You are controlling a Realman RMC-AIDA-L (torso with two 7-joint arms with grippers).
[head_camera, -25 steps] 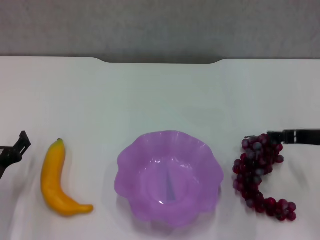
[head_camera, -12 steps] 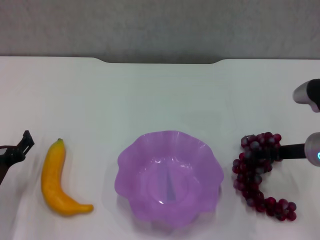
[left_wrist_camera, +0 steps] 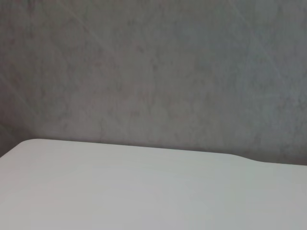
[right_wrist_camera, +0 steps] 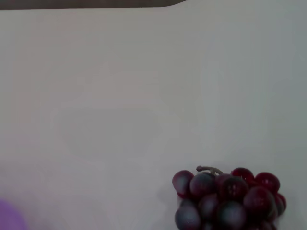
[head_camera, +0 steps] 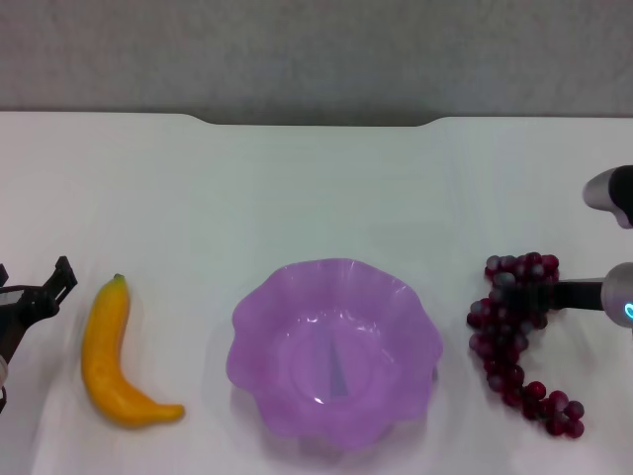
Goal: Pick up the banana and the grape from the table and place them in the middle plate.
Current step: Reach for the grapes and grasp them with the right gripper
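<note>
The yellow banana (head_camera: 109, 346) lies on the white table (head_camera: 316, 188) at the left. My left gripper (head_camera: 32, 287) is just left of it, near the table's left edge, open and empty. The purple scalloped middle plate (head_camera: 247, 317) is empty at the front centre. The dark red grape bunch (head_camera: 504, 346) lies to its right. My right gripper (head_camera: 539, 294) reaches in from the right and is open at the bunch's top end. The bunch's top and stem show in the right wrist view (right_wrist_camera: 225, 196).
The table's far edge has a shallow notch (head_camera: 316, 121) with a grey wall behind. The left wrist view shows only table (left_wrist_camera: 144, 191) and wall. A sliver of the plate (right_wrist_camera: 5, 218) shows in the right wrist view.
My right gripper came down onto the top of the grape bunch; the bunch's top has shifted up and right. My left gripper has moved slightly toward the banana.
</note>
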